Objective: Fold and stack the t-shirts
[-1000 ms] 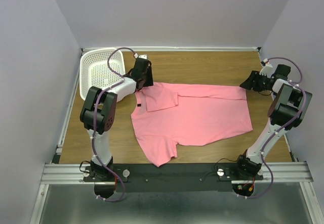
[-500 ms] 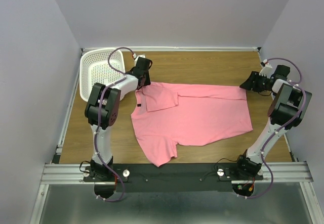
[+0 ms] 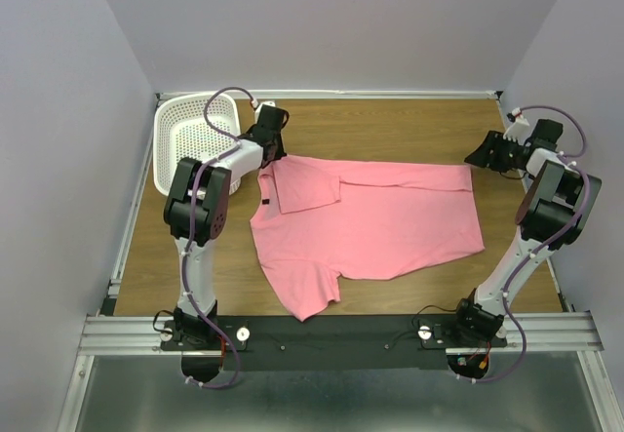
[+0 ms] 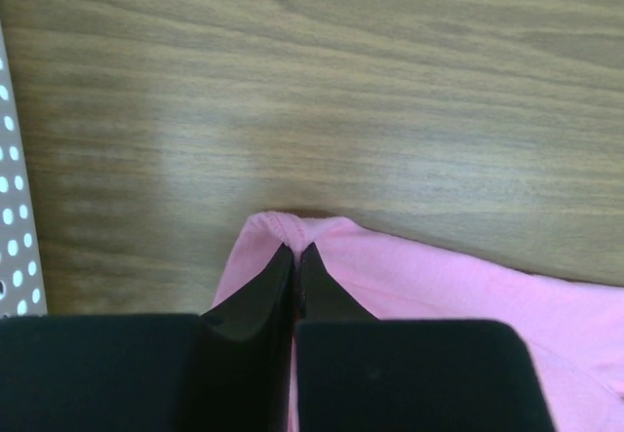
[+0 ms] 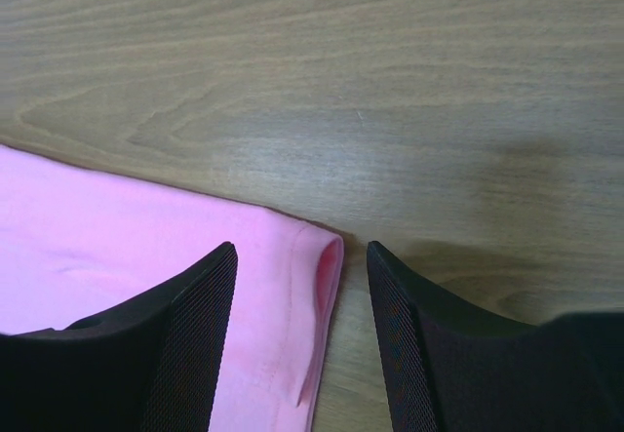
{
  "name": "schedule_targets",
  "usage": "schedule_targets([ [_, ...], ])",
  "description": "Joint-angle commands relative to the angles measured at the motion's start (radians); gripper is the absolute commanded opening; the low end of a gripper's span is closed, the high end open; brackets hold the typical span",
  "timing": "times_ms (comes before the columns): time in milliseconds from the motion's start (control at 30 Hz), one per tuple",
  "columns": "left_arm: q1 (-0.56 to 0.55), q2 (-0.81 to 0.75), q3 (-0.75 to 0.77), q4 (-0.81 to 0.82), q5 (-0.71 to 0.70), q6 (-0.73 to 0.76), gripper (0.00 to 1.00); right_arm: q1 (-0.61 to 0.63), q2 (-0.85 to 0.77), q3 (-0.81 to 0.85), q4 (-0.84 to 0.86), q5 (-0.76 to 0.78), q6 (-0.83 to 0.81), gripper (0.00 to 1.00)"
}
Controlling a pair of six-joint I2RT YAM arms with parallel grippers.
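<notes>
One change: left gripper (image 4: 295,250), spread earlier, is now pinching shirt (image 3: 390,219) at 10 o'clock; right gripper (image 5: 300,253) is straddling its 2 o'clock corner, spread.

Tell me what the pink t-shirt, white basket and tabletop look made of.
Salmon-pink short-sleeved t-shirt: soft matte cloth, probably cotton knit; wrinkles, stitched hem. White perforated basket: likely moulded plastic; rigid, regular holes. Brown tabletop: wood or wood-look laminate; grain lines, faint sheen.
</notes>
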Motion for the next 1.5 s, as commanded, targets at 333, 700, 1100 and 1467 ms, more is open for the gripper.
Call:
schedule_targets([
  [333,0.037,0.035,0.039,0.033,0.053,0.021,0.04,0.034,0.14,0.058,-0.025,-0.024,0.081,0.63],
  [700,0.059,0.054,0.064,0.035,0.077,0.021,0.01,0.048,0.162,0.066,-0.048,-0.017,0.083,0.15],
  [1100,0.076,0.131,0.215,-0.01,0.102,-0.007,0.0,0.048,0.228,0.328,-0.057,0.087,0.113,0.01],
  [1467,0.082,0.254,0.47,-0.074,0.183,-0.028,0.27,0.065,0.392,0.606,-0.089,0.127,0.142,0.45],
])
